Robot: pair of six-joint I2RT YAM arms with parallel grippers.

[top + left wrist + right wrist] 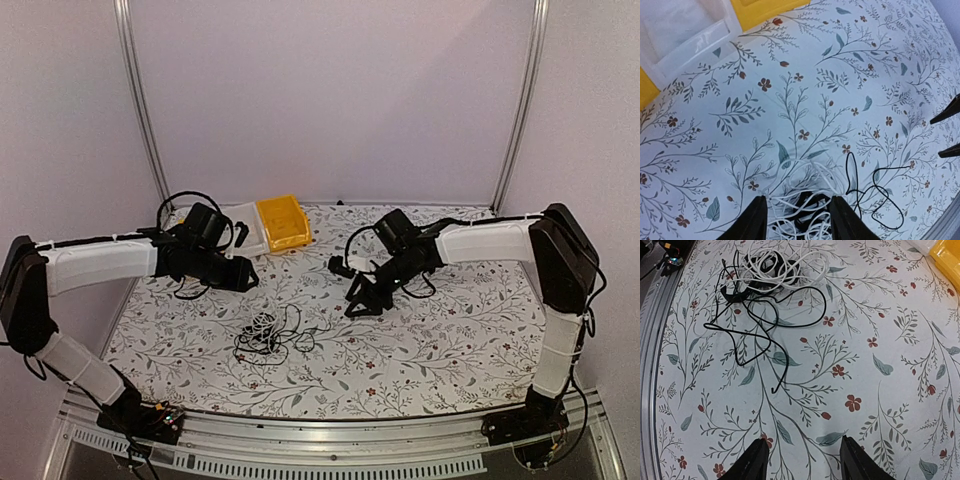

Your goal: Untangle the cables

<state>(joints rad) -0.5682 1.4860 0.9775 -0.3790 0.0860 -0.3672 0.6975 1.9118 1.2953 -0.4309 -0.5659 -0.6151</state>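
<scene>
The cables lie in one tangle on the flowered tablecloth, between the two arms. In the left wrist view the white cable loops sit between and just beyond my fingertips, with a thin black cable trailing to their right. My left gripper is open, above the tangle's far-left side. In the right wrist view the white coil and black loops lie well ahead. My right gripper is open and empty, off to the tangle's right.
A yellow bin and a white tray stand at the back of the table, behind the left gripper. The metal table edge runs close to the cables on the near side.
</scene>
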